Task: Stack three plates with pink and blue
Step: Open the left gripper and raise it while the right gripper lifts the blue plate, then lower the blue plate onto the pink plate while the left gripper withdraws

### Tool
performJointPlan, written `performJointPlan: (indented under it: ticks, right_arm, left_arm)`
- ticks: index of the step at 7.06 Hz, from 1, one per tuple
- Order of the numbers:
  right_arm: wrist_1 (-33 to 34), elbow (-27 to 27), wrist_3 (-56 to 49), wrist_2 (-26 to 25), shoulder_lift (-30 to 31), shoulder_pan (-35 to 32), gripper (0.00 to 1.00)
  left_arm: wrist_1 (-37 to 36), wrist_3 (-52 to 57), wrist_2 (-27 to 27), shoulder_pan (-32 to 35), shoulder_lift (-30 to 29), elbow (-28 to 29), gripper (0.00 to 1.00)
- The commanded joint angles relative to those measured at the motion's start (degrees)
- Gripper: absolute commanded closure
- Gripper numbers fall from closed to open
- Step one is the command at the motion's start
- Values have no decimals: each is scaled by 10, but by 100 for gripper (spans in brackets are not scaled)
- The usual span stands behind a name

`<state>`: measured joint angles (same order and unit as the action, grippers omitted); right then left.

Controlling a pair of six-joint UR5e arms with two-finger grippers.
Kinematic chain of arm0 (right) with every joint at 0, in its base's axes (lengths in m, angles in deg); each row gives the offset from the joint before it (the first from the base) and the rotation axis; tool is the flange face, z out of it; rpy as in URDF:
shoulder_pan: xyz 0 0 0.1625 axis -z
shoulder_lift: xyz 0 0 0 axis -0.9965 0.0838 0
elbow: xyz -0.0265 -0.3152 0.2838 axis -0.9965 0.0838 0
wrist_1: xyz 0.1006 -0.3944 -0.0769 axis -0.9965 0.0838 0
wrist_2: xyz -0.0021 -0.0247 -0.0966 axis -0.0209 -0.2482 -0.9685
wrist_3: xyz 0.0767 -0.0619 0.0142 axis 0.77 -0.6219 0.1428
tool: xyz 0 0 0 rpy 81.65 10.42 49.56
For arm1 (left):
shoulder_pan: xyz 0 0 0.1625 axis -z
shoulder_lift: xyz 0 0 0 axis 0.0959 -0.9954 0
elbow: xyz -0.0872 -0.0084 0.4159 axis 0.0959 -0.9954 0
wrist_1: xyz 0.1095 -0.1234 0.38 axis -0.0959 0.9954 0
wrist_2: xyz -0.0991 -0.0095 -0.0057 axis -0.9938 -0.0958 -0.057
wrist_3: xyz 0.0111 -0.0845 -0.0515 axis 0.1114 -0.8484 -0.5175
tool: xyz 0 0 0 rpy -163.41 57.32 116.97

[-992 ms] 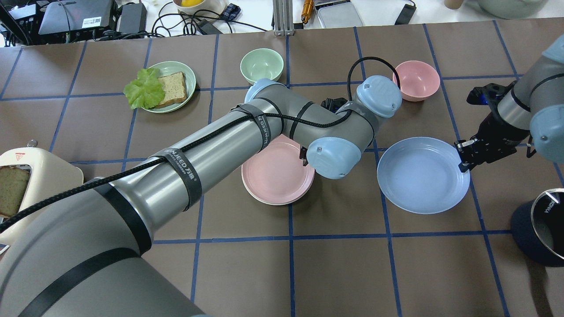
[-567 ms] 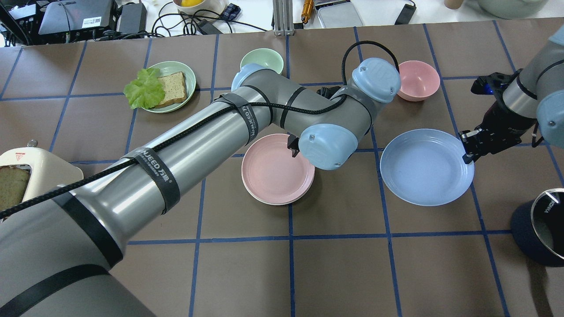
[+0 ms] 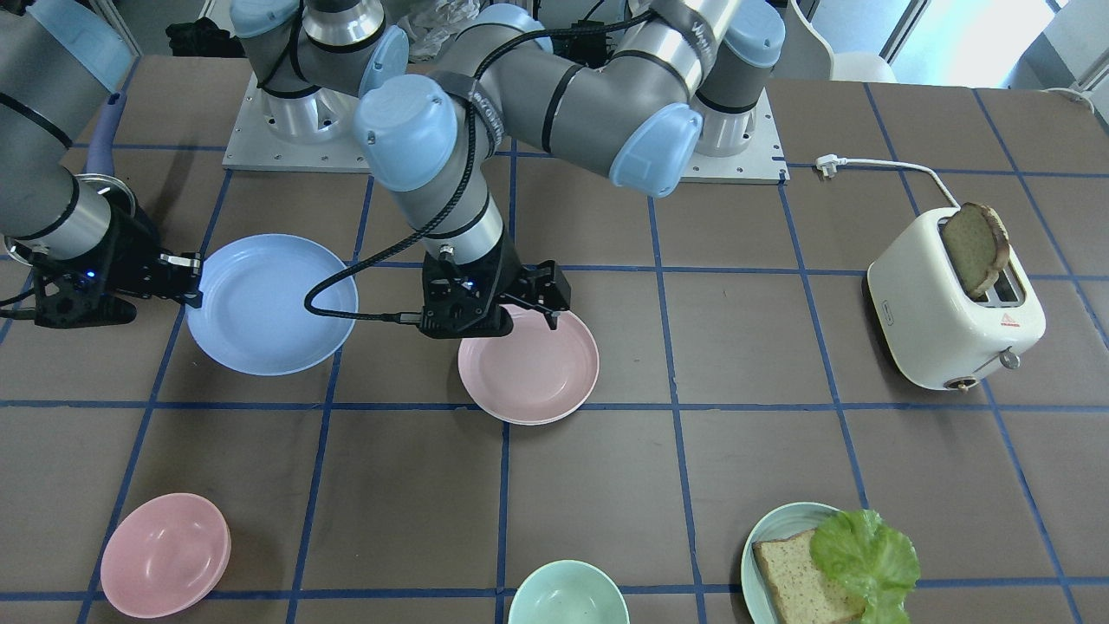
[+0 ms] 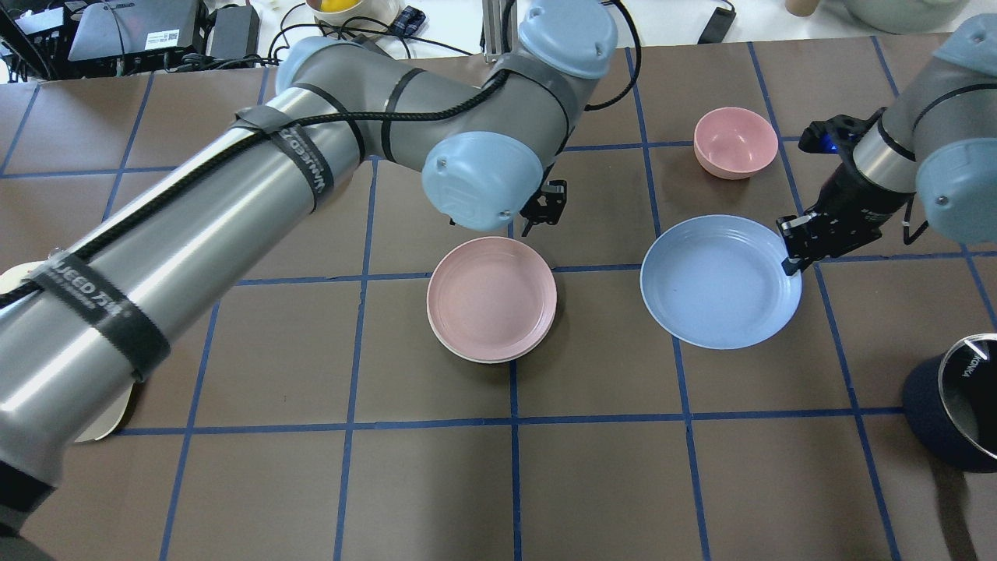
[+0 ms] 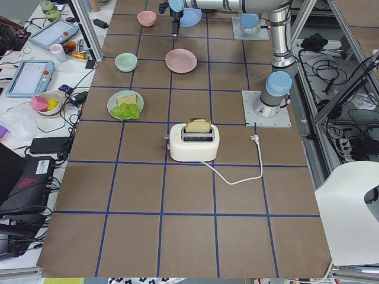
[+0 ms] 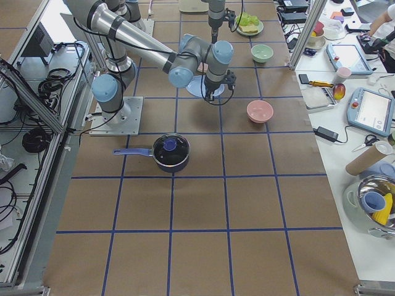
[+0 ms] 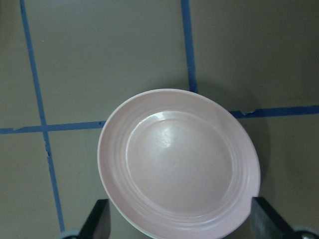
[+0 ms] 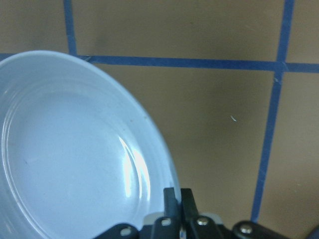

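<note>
Fingers (image 8: 170, 200) of the right gripper (image 4: 794, 249) are pinched close together on the rim of the blue plate (image 4: 720, 284), gripping it at the edge farthest from the pink plate (image 4: 491, 300). That blue plate sits on the pink plate's right, near it but with a strip of bare table (image 4: 600, 366) between the two. Whether it rests on the table or hangs just above it cannot be told.

The left gripper (image 4: 544, 210) hovers over the pink plate with its fingers (image 7: 99, 220) spread wide, holding nothing. From the wrist camera the two fingertips show at either side of the plate, clear of its rim.

The pink plate lies nested on the cream-white plate (image 4: 475, 359), of which only a thin pale crescent of rim shows at the side nearest the robot. Both lie flat on the table.

A pink bowl (image 4: 736, 142) stands beyond the pink plate and to its right, farther from the robot than the blue plate. A green bowl (image 3: 567, 596) stands on the pink plate's far side, away from the robot. A green plate (image 3: 767, 542) with bread (image 3: 793, 576) and lettuce (image 3: 866, 555) lies beyond the pink plate and to its left. A toaster (image 3: 949, 325) with a slice standing up out of it is well apart on the pink plate's left. A dark pot (image 4: 958, 401) stands well to the pink plate's right, nearer the robot.
</note>
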<state>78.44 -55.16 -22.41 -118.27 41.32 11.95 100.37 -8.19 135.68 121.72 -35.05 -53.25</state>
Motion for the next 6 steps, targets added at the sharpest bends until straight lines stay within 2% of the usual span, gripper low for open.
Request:
performJointPlan:
  ticks: [1,3,5,6]
  right_arm:
    - [31,1,77,17,-29,-96,100]
    - [92,2,192,78,-52,-160,100]
    - [161,8,272,74,-68,-267,100]
    - [173,8,268,65,-81,-284,100]
  left_arm:
    - [14,72,-17,-57,48,-2,0]
    - [42,140,-29,-112,90,-2,0]
    - [55,177,-62,-173,126,-1,0]
    - [77,194,-72,-196,142,-2,0]
